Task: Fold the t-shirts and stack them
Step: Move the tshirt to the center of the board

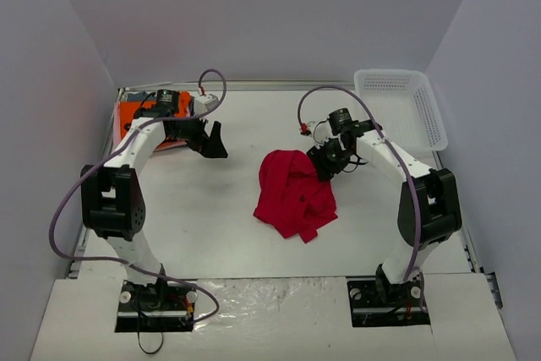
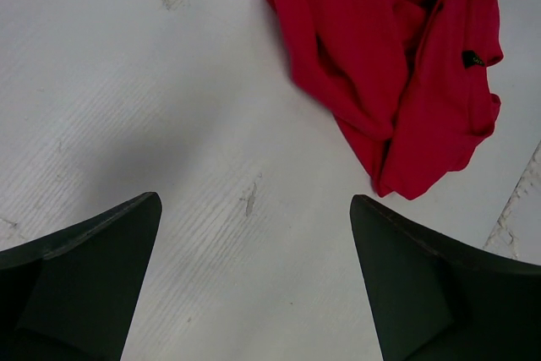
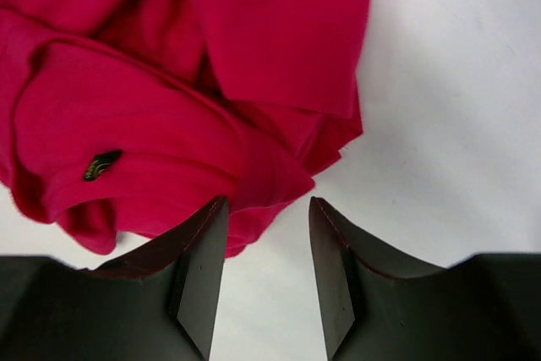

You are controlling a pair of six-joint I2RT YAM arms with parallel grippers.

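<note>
Red tee: we see a crumpled crimson cloth t-shirt [image 1: 294, 194] mid white table [image 1: 220, 226].
R gripper [image 3: 269, 202]: at tee's far-right edge; jaws narrow but apart, cloth fold at tips, not pinched.
L gripper [image 2: 255, 199]: far left, jaws wide, nothing betw.
Orange tee: folded bright orange cloth shirt [image 1: 133, 113], far-left corner.

Under my right gripper [image 3: 268, 202] lies a white, scuffed table [image 1: 245, 238]; 3 plain pale grey walls [image 1: 254, 14] enclose it, evenly lit.

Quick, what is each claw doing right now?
Left gripper: wide open, empty.
Right gripper: partly open at the red shirt's edge, not gripping it.
</note>
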